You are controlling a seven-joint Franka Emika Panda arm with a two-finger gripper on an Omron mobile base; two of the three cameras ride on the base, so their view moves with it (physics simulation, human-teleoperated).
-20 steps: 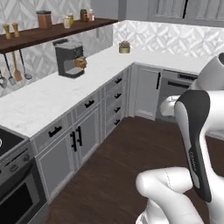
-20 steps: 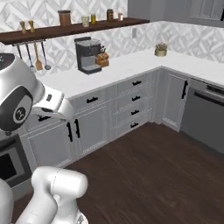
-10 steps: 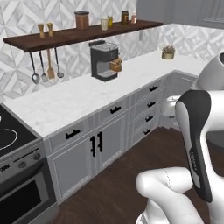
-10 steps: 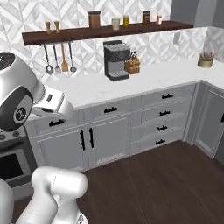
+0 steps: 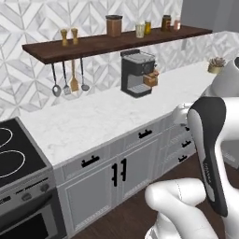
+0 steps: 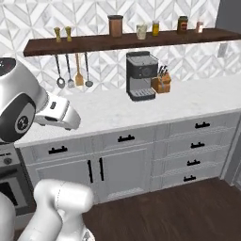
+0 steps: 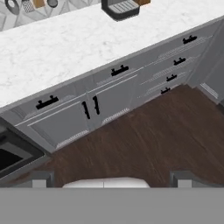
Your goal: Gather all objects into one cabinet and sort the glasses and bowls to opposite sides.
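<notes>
The arm is sitting folded close to the base, and in the hand view the gripper [image 7: 112, 175] is looking down over the dark wood floor [image 7: 144, 135] toward a run of grey base cabinets [image 7: 109, 94]; its two finger tips [image 7: 39, 178] are showing far apart at the bottom corners, so the jaws are standing wide open and holding nothing, touching nothing. The white marble worktop [image 5: 93, 119] is running across both base views, carrying a black coffee machine [image 5: 137, 72] with a small wooden knife block [image 6: 164, 82] just beside it on its right. Above it a long dark wooden shelf [image 5: 93, 44] is lying level along the patterned tile wall, its long axis running left to right, and holding a brown canister [image 5: 113, 25], two small wooden shakers [image 5: 69, 36] near its left end, and several small jars [image 6: 156, 28] toward its right end (too small to read). Four utensils [image 5: 68, 80] are hanging upright from below the shelf. A stove [image 5: 14, 158] is sitting at the left end of the worktop, and a small potted plant [image 5: 215, 64] is standing far along it to the right. A grey upper cabinet [image 5: 210, 13] is just edging into the top right corner of the left base view, its doors and inside not visible; I cannot tell where the cups and the bowl are from these views.
</notes>
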